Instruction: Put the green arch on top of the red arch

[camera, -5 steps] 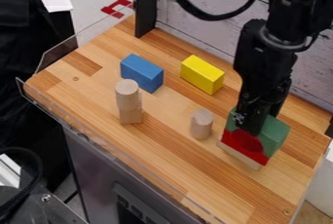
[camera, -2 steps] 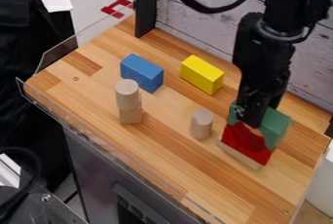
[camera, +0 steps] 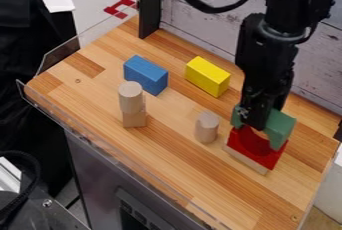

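While the rest of the pieces sit just where they did a moment ago, the green arch (camera: 280,128) has moved along with the gripper (camera: 255,123). From the first look to this one, the arm has shifted a little to the left in the view, and the arch now shows slightly higher, so more of the red arch (camera: 255,148) can be seen below it. The black fingers are closed on the green arch, pinching it around its middle, with green showing on either side. It's right at the top of the red one, near the right side of the wooden table (camera: 170,161); whether the two are touching, I can't tell from here.

Counting them up, I get one green arch and one red arch, the red one standing on a pale wooden base piece (camera: 246,159). There's one blue block (camera: 145,75) and one yellow block (camera: 208,77), side by side but apart. I make it two round wooden pegs: a short peg (camera: 207,127) upright on the table, and a taller-standing peg (camera: 131,97) upright on one small wooden block (camera: 134,119).
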### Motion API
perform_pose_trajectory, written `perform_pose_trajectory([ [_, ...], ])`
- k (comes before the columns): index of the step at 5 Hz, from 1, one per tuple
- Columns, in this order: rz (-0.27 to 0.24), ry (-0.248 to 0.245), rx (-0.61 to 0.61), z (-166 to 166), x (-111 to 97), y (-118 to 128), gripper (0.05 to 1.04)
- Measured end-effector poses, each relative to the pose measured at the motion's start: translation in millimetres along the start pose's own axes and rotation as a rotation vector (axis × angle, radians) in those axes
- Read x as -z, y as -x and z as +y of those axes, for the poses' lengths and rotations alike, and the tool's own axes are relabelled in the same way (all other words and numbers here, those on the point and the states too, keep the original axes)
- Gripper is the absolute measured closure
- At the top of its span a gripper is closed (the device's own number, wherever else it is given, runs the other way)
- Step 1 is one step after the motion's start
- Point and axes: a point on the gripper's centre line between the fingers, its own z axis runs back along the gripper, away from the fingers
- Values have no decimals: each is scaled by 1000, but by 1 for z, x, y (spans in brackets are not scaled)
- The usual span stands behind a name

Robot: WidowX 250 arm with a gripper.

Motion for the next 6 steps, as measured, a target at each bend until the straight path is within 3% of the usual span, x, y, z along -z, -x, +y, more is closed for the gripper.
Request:
perform_pose_trajectory([
  [4, -12, -24, 4, 1, 3, -2, 537],
  [5, -12, -29, 12, -1, 4, 1, 480],
  [6, -1, -46, 11, 1, 8, 3, 188],
])
